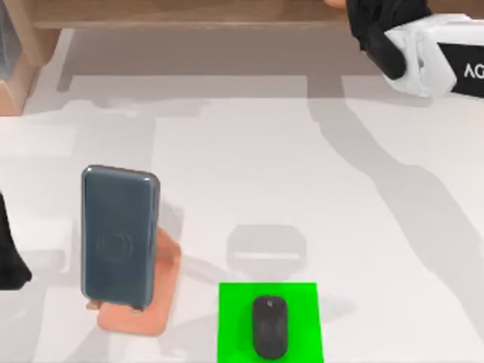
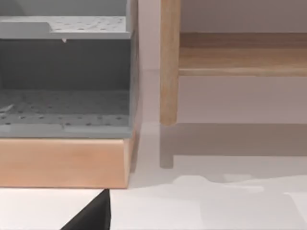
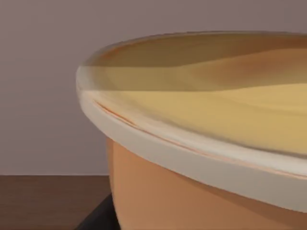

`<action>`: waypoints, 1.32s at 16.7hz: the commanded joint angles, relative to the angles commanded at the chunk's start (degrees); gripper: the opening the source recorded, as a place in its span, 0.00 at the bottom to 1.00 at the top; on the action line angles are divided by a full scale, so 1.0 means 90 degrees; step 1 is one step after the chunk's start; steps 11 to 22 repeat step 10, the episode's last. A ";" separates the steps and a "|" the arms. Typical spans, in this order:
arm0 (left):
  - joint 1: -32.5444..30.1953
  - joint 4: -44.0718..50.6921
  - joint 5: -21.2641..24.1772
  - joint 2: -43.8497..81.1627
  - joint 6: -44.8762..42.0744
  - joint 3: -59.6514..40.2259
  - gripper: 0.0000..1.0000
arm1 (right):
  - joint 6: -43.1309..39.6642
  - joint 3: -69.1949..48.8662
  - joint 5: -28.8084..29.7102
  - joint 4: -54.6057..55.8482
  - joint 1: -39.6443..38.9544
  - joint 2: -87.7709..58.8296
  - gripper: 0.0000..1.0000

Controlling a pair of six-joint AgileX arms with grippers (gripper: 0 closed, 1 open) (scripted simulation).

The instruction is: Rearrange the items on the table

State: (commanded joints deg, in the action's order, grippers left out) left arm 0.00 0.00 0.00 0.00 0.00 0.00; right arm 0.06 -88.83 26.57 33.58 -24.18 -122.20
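Look at the top view: your right arm (image 1: 423, 53) sits at the upper right of the frame, up by the wooden shelf (image 1: 189, 13), and your left arm (image 1: 9, 261) is only a dark shape at the left edge, mid-height. I cannot tell whether either gripper is apart or together.

The smartphone (image 1: 119, 236) stands in the lower left of the frame, leaning on an orange stand (image 1: 147, 306), its long axis running up and down the picture. The mouse (image 1: 269, 327) lies at the bottom centre on a green mat (image 1: 234, 318), its long axis also running up and down. Both are well apart from the right arm and lie down and to the left of it; the left arm is the nearer to the phone.

In the right wrist view an orange bowl with a pale rim (image 3: 192, 148) sits very close. The table (image 1: 363, 227) is flat, white and open between the two items.
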 joint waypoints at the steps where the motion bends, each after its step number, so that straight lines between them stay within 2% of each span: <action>1: 0.0000 0.0000 0.0000 0.0000 0.0000 0.0000 1.00 | 0.0000 0.0000 0.0000 0.0000 0.0000 0.0000 0.75; 4: 0.0000 0.0000 0.0000 0.0000 0.0000 0.0000 1.00 | 0.0000 0.0000 0.0000 0.0000 0.0000 0.0000 0.98; 5: 0.0000 0.0000 0.0000 0.0000 0.0000 0.0000 1.00 | 0.0000 0.0000 0.0000 0.0000 0.0000 0.0000 1.00; 22: 0.0000 0.0000 0.0000 0.0000 0.0000 0.0000 1.00 | 0.0000 0.0000 0.0000 0.0000 0.0000 0.0000 1.00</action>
